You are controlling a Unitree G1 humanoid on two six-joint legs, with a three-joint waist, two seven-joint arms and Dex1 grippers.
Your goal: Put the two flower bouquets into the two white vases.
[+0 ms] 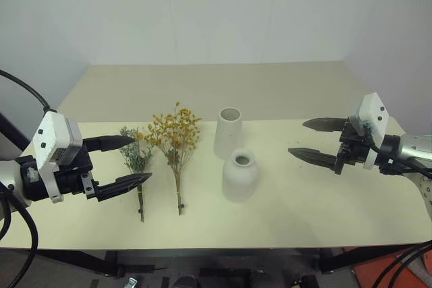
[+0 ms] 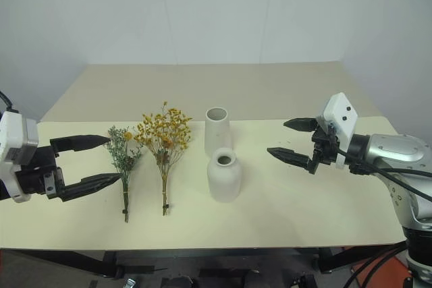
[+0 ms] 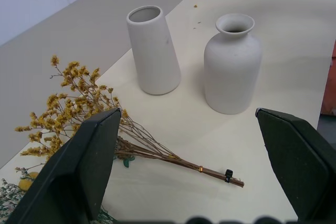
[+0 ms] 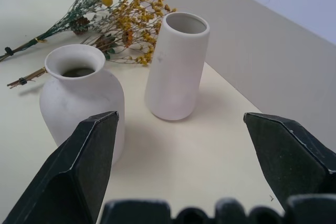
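Cream table point(image 1: 304, 207), bushy yellow-orange bouquet point(image 1: 175, 134)

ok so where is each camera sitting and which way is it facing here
Left and right eye views: on the head, looking forward and down over the table; left claw and right claw both open, empty.
Left wrist view: on the left wrist, looking along two black fingers toward the yellow bouquet, tall vase and squat vase.
Right wrist view: on the right wrist, facing both vases, with the grey-green sprig behind.
Shared: all four views show both vases and the yellow bouquet.
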